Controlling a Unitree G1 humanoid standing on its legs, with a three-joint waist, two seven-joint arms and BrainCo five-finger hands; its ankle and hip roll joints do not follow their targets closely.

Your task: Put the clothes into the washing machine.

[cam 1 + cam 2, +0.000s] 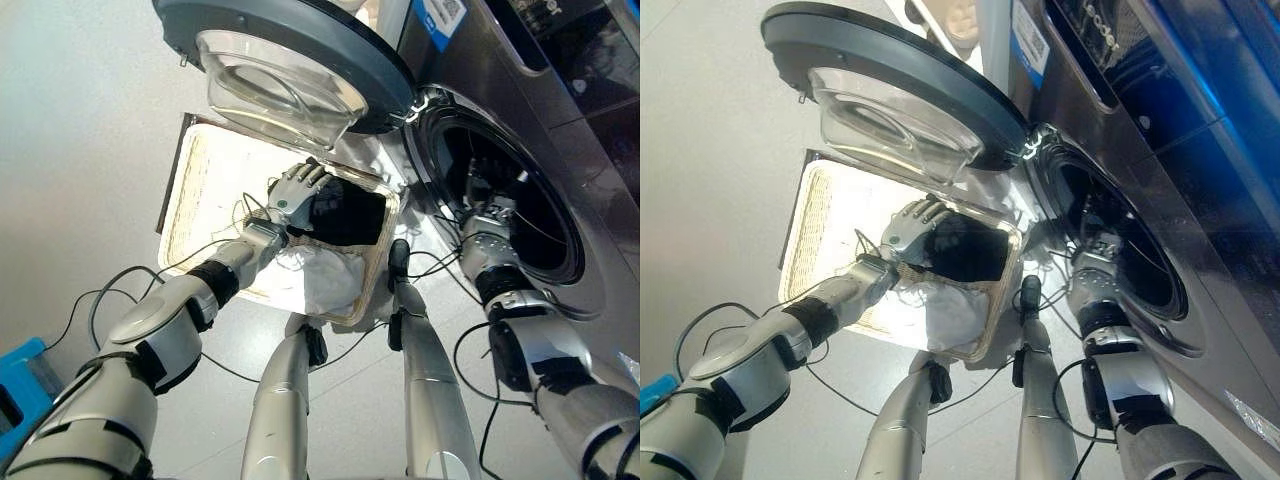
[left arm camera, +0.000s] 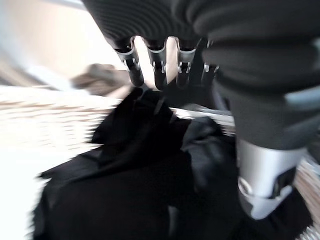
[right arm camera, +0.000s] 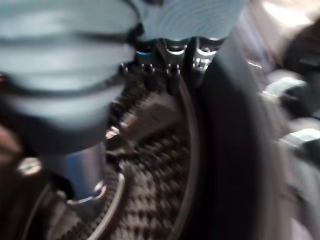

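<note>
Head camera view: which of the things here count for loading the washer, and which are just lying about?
For the job:
- black garment in the basket
- white cloth in the basket
- wicker basket
- washing machine drum opening
- open door
- left hand, at the black garment
- right hand, at the drum opening

Lying about:
- blue object on the floor

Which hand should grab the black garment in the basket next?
Left hand: it is already over the black garment in the basket. The right hand is at the washer drum.
</note>
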